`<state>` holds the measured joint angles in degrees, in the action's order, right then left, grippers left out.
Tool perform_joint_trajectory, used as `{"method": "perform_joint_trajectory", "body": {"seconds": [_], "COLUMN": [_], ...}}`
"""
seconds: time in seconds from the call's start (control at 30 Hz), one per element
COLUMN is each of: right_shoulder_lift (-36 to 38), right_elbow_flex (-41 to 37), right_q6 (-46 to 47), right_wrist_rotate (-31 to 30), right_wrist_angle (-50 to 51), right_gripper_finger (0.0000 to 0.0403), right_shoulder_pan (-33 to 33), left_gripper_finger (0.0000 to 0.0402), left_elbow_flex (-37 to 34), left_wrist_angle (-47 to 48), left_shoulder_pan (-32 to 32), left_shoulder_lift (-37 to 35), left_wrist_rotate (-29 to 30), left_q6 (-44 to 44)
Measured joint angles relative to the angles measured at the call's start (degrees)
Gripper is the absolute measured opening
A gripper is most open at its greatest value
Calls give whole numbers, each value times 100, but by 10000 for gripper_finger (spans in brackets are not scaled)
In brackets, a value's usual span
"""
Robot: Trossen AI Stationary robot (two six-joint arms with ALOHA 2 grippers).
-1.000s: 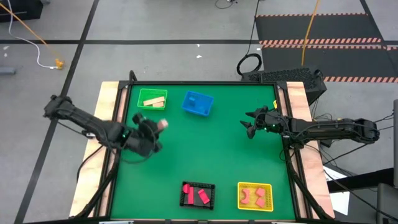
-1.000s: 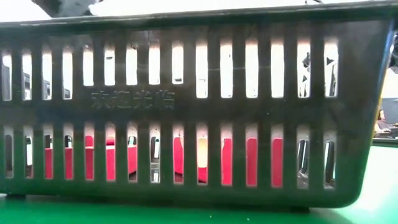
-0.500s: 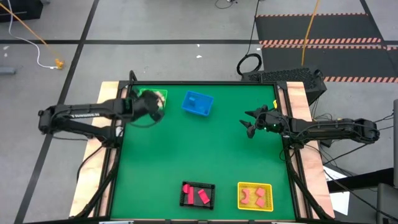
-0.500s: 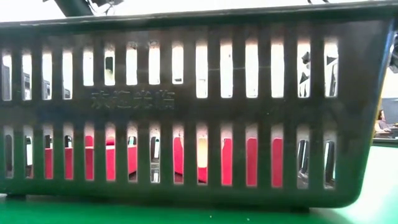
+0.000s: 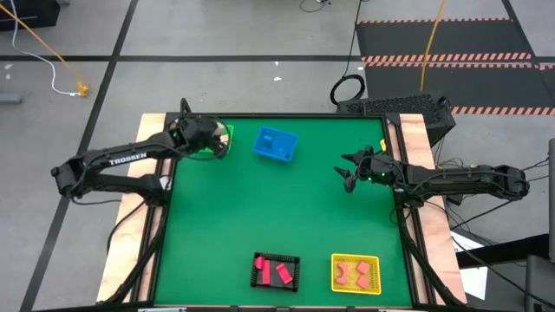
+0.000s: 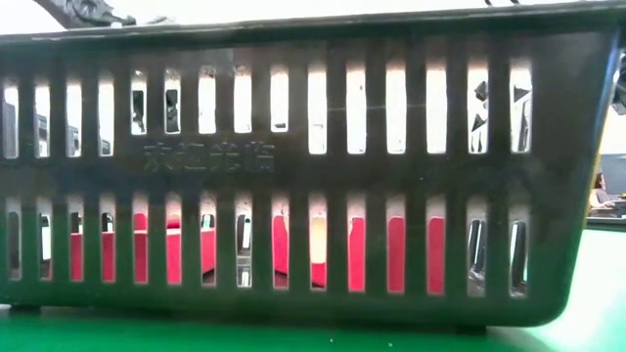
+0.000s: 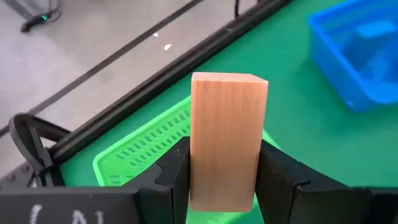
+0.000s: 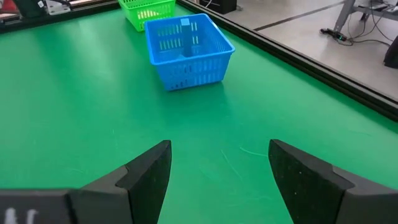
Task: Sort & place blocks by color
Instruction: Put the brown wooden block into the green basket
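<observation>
Over the green basket (image 7: pixel 146 149) my left gripper (image 7: pixel 224 180) pinches a wooden block (image 7: pixel 227 140) upright, so dropping early could bounce it off the rim; right gripper (image 8: pixel 217 168) idles wide open.

The left gripper (image 5: pixel 217 141) hovers clamped near the table's far left corner, while the right gripper (image 5: pixel 346 172) waits spread-fingered by the right edge.

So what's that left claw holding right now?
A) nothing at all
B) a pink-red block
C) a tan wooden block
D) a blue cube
C: the left gripper is shut on a tan wooden block, above the green basket.
</observation>
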<state>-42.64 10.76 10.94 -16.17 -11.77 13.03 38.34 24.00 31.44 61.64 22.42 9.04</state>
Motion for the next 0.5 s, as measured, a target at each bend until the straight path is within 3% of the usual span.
{"method": "perform_joint_trajectory", "body": {"seconds": [0.23, 0.5], "right_shoulder_lift": [0, -2], "right_elbow_flex": [0, 0], "right_q6": [24, 29], "right_wrist_rotate": [1, 1], "right_wrist_angle": [0, 1], "right_gripper_finger": [258, 258], "right_shoulder_pan": [-1, 0], "left_gripper_finger": [133, 134], "left_elbow_flex": [-741, -1439], "left_wrist_angle": [-1223, -1842], "left_shoulder_pan": [485, 734], "left_shoulder_lift": [-3, -3], "left_wrist_rotate": [-638, -591], "left_q6": [231, 668]}}
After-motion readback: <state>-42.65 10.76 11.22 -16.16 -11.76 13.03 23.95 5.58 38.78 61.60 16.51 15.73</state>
